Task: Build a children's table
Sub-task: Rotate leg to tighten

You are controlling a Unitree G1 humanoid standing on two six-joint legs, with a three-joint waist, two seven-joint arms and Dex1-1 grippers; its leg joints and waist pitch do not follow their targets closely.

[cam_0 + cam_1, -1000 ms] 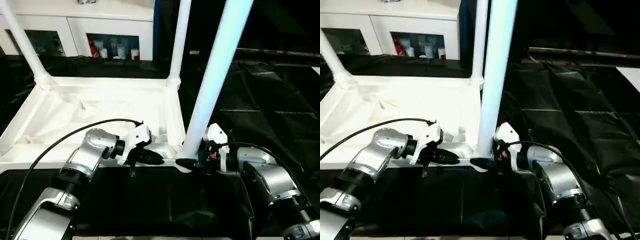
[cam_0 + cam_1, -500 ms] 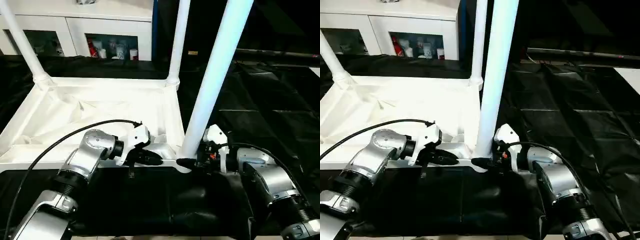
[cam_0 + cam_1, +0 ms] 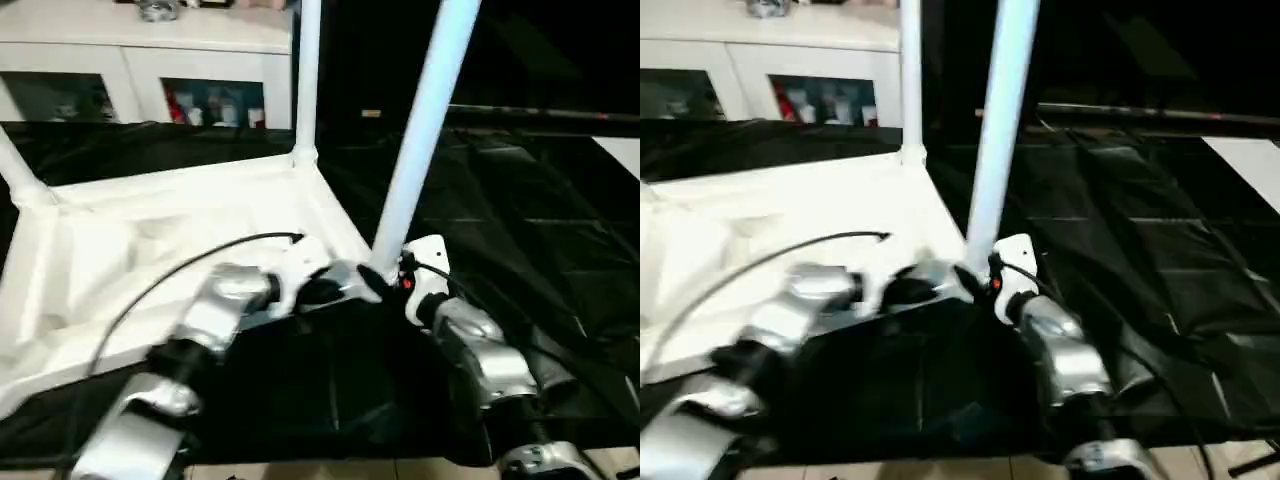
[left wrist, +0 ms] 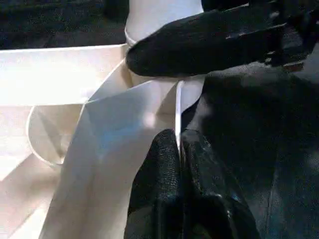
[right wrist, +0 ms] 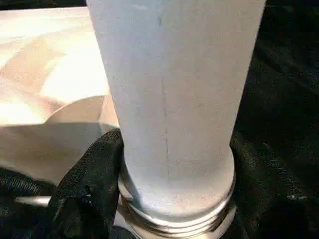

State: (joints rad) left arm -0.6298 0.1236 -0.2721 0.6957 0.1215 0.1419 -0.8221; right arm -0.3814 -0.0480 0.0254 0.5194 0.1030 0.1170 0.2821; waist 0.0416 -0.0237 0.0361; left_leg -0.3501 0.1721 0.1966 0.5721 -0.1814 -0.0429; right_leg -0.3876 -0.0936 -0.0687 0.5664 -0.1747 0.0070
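Upside down on the black-covered desk [image 3: 520,210] lies the children's table [image 3: 130,250], its rimmed top flat and its legs rising into the air. Three legs show in the head views: one at the far left corner [image 3: 12,170], one at the far right corner [image 3: 306,75], and the near right leg [image 3: 425,120], which stands in the corner socket closest to the robot.

At that near corner both arms meet. The right pincer [image 5: 169,199] has its black fingers [image 5: 87,194] spread to either side of the near right leg's base, just above the threaded ring where the leg enters the socket, and they press against the tube. The left pincer [image 4: 178,149] is pressed together on the thin white rim of the table top, the edge caught between its two fingertips just beside the same socket; in the left wrist view one finger of the right pincer lies across the base of the leg.

A white cabinet [image 3: 150,60] with glass doors stands beyond the desk
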